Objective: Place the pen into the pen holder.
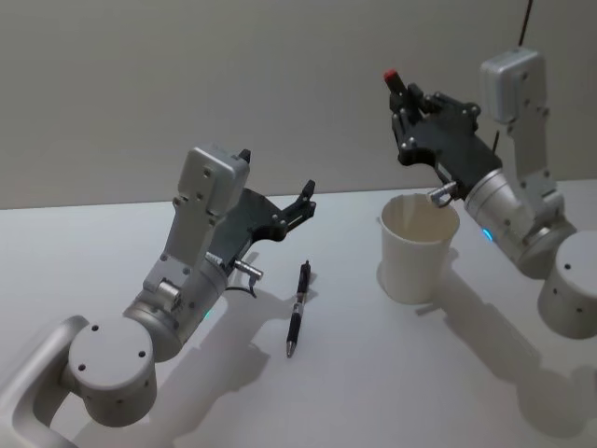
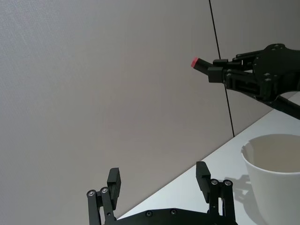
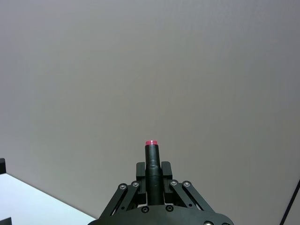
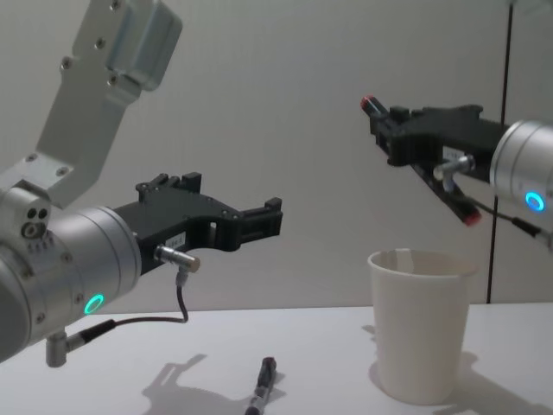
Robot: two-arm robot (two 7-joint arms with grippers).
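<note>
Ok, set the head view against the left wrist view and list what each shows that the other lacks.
Head view alone: the pen lying on the table. Left wrist view alone: no extra object, just a close look from behind at the left tool, its fingers spread apart. Both: the pen holder and, higher up, the right tool shut on a red-tipped barrel.

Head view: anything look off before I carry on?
Yes: two pens. One pen lies flat on the table beside the upright cup. The right gripper, raised above the cup, has its jaws shut on a second, red-tipped pen pointing outward along the jaws, not down. The left gripper hovers open and empty.
</note>
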